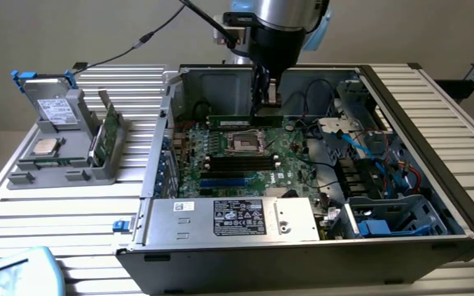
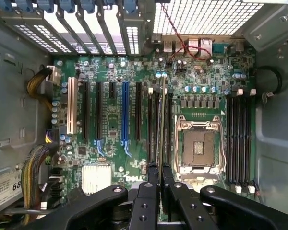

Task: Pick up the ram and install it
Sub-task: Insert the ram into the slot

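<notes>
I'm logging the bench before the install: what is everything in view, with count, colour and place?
table: one, white slats, under everything
case: one, dark grey, open, on the table
motherboard: one, green, inside the case
ram: one, green, in the claw over the motherboard
power supply: one, silver, case's near end
holder: one, grey, exterior view's left of case
CPU chip: one, silver, on holder
expansion card: one, green, upright in holder
hard drive: one, grey, blue-handled, in holder
claw: one, black, shut on the ram
</notes>
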### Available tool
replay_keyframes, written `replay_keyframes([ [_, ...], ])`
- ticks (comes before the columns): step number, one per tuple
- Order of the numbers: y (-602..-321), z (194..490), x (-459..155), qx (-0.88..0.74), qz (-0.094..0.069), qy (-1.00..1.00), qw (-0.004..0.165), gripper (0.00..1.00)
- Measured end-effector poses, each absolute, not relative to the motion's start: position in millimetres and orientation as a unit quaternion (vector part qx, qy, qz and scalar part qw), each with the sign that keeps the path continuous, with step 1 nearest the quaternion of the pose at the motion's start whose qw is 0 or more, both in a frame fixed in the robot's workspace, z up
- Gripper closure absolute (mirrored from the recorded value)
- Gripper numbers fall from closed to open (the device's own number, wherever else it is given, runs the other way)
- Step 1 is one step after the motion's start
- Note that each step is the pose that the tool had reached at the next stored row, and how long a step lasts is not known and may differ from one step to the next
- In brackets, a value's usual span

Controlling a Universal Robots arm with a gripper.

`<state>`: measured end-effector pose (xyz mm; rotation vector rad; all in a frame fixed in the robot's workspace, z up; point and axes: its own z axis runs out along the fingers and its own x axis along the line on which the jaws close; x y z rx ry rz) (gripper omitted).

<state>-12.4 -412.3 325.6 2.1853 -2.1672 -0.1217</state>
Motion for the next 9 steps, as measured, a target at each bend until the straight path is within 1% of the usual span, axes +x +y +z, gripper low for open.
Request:
replay_keyframes([
  [9,-412,309,-9,0.69,-0.04,-0.722,0.03,0.86],
])
